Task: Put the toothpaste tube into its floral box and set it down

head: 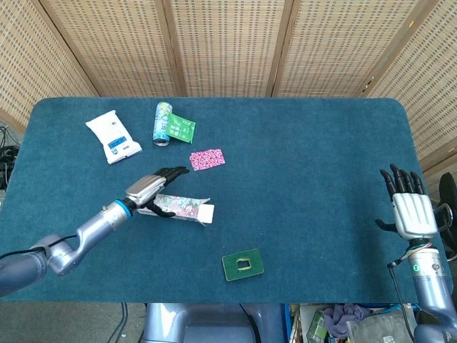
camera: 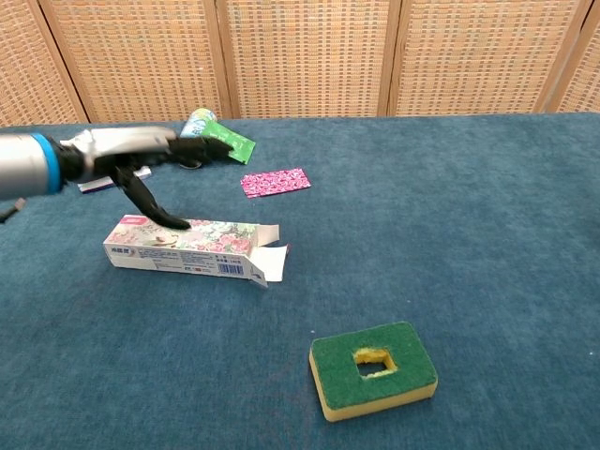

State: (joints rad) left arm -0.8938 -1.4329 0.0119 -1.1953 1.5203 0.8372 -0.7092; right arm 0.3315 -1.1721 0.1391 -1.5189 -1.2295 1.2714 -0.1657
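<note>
Nearest the robot, a green sponge [camera: 373, 369] with a yellow base and a rectangular hole in its top lies flat on the blue worktop [camera: 450, 216]; the head view shows it [head: 243, 264] close to the near edge. Off to the right, at the worktop's near right corner, the right hand [head: 409, 208] hangs with its fingers straight and apart, holding nothing.

Further in, left of centre, the floral box [camera: 183, 250] lies on its long side on the worktop, its end flaps open toward the right. No toothpaste tube can be made out; whether it is inside the box cannot be told. The left hand [camera: 141, 156] is just above the box's left part with its fingers spread; one dark fingertip [camera: 176, 223] hovers above the top face of the box, and the others reach out past it, gripping nothing.

Beyond the box lies a small pink patterned packet [camera: 275, 181]. Further back, a can [head: 163, 122] lies on its side with a green sachet [head: 183, 129] beside it. A white wipes pack [head: 113, 136] lies to their left.
</note>
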